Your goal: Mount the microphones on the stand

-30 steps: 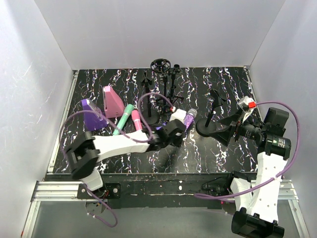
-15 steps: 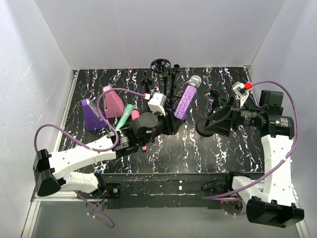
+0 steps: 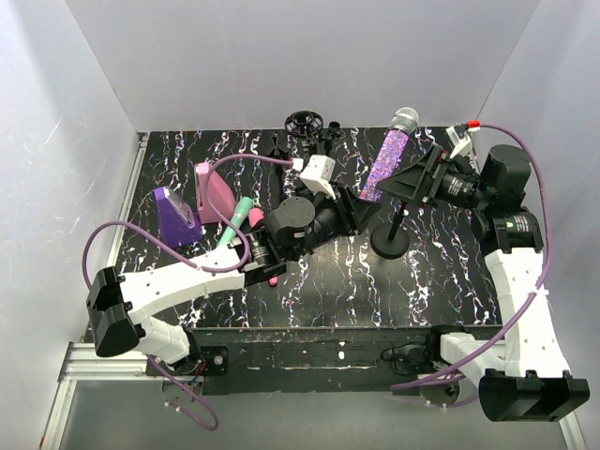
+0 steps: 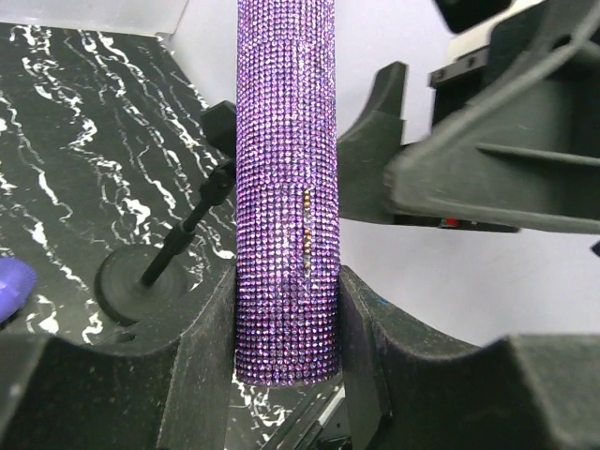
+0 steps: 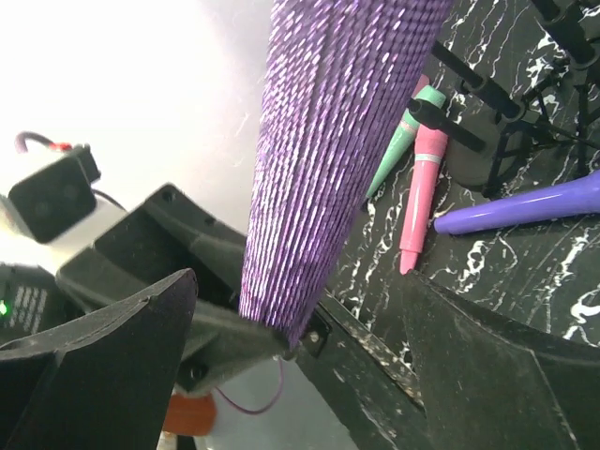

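Glitter mic [image 3: 387, 161] is up in the air, tilted, silver head [image 3: 405, 117] toward the back right and above the table [image 3: 441, 272]. It is not on any stand. The left claw [image 4: 286, 314] pinches its lower end, with pads [image 4: 202, 352] pressed on both sides of the barrel. The right claw [image 5: 300, 356] is spread wide around the same mic, with no contact visible in the right wrist view. From the top view it sits just beside the mic's lower half. This looks like a handover or a two-arm line-up, but I can't tell which.

The stand [image 3: 389, 246], with a round base and thin pole, is right below the two claws and has no mic on it. Its clip is mostly hidden behind the right claw. The back stands [image 3: 319, 142] look bare too.

The other mics lie flat on the table, left of centre: mint mic [image 3: 234, 221] and pink mic [image 3: 252, 217] side by side, partly under the left arm. Purple mic [image 5: 534, 206] shows only in the wrist views, near those two. The wedges [image 3: 214, 192], pink and purple, are at far left, well apart from the action.

Progress judgement: early. Zero of four mics are mounted. The first mic is lifted and near the stand, but seating it in the clip is not yet done. Three more mics are left to pick up.
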Controlling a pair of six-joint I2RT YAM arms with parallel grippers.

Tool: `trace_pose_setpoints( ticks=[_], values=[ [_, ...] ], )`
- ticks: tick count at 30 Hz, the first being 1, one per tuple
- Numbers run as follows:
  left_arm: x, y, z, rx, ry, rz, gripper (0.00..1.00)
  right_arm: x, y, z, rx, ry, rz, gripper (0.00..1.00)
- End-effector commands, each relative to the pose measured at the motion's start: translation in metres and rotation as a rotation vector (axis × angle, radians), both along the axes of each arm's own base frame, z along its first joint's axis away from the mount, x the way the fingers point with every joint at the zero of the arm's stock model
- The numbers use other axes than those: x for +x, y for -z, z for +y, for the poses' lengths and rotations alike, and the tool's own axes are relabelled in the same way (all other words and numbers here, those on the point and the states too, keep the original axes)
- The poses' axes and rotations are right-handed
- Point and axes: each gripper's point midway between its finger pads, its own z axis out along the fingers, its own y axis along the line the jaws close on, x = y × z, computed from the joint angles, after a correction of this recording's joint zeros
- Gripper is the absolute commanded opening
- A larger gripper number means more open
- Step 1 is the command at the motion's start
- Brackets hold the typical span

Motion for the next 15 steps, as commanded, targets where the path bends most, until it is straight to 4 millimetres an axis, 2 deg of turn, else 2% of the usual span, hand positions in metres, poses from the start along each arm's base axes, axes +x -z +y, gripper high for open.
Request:
trace_pose_setpoints(
  ticks=[1, 4, 6, 7, 11, 13, 15],
  values=[
    [-0.014, -0.056, -0.010, -0.165, 0.061, -0.058, 0.00, 0.017, -0.028, 0.005, 0.063, 0.072, -0.008, 0.96],
    [-0.018, -0.054, -0.015, -0.167, 0.081, -0.058, 0.00, 0.019, -0.028, 0.013, 0.094, 0.032, 0.009, 0.91],
    [-0.019, -0.052, -0.017, -0.163, 0.089, -0.053, 0.00, 0.020, -0.031, 0.018, 0.127, 0.002, 0.007, 0.83],
    [-0.020, -0.049, -0.018, -0.160, 0.092, -0.052, 0.00, 0.020, -0.032, 0.019, 0.137, -0.012, 0.007, 0.76],
    [-0.023, -0.043, -0.018, -0.155, 0.107, -0.054, 0.00, 0.014, -0.033, 0.024, 0.170, -0.081, -0.007, 0.27],
    [-0.025, -0.038, -0.017, -0.142, 0.112, -0.046, 0.02, 0.012, -0.032, 0.023, 0.157, -0.083, -0.027, 0.08],
    [-0.029, -0.036, -0.014, -0.127, 0.133, -0.044, 0.34, 0.010, -0.032, 0.022, 0.116, -0.087, -0.076, 0.04]
  ],
)
